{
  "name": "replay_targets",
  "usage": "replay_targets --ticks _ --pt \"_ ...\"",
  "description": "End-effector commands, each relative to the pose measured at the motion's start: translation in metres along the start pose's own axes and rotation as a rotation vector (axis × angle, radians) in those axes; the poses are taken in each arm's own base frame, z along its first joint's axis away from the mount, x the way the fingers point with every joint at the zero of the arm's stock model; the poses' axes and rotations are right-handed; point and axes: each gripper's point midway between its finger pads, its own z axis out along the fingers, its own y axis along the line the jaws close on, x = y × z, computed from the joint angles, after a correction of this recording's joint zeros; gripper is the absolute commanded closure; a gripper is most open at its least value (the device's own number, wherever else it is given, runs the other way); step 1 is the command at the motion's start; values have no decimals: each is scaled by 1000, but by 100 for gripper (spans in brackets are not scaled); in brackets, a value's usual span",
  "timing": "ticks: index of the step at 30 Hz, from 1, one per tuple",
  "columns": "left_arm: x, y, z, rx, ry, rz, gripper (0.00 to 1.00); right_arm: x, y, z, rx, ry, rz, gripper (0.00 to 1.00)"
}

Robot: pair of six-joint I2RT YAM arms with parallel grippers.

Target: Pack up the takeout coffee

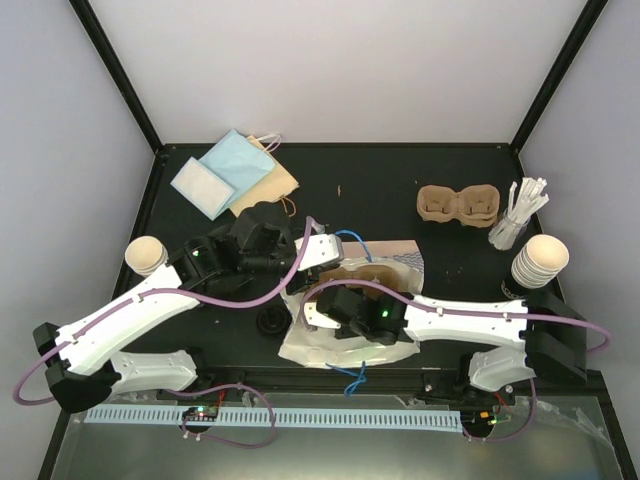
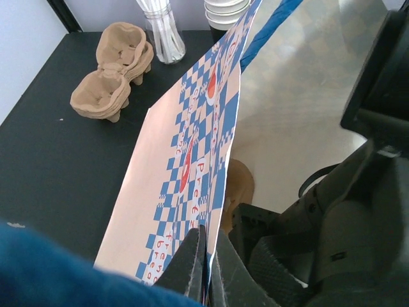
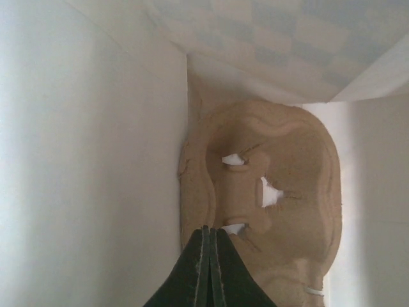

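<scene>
A brown pulp cup tray (image 3: 275, 211) lies inside the blue-checked paper bag (image 1: 345, 345), showing through its mouth as the cup tray (image 1: 372, 272) from above and the cup tray (image 2: 239, 184) in the left wrist view. My right gripper (image 3: 209, 231) is inside the bag, shut, its tips just in front of the tray's centre ridge with nothing visible between them. My left gripper (image 2: 208, 252) is shut on the bag's upper edge (image 2: 220, 160), holding the mouth open. Cream-tan cups (image 1: 540, 262) are stacked at the right; a single cup (image 1: 147, 256) stands at the left. A black lid (image 1: 270, 322) lies by the bag.
More stacked pulp trays (image 1: 458, 205) sit at the back right beside a jar of white stir sticks (image 1: 515, 215). Flat blue and tan bags (image 1: 235, 172) lie at the back left. My right arm (image 2: 364, 192) fills the right of the left wrist view.
</scene>
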Motion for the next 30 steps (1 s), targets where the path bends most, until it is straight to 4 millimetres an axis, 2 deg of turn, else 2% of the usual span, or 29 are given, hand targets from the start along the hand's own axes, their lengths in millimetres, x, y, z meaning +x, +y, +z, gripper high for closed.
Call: replay_targets --ticks 1,9,14,18,23,30 --pt "-14 -4 -11 -8 -61 25 98 2 -7 9 21 29 15 99" --pt "-24 1 -20 -43 -89 36 98 19 13 32 -35 102 -12 99" --pt "-24 -3 -18 -16 -82 34 98 27 16 40 -38 135 -14 99" --pt "-24 -7 -17 11 -78 28 98 33 11 45 -13 159 -8 99" --pt "-21 -12 -14 34 -67 14 98 25 -6 42 55 126 -4 99" --pt "-15 -10 -10 21 -47 10 98 8 -19 20 80 30 -18 99"
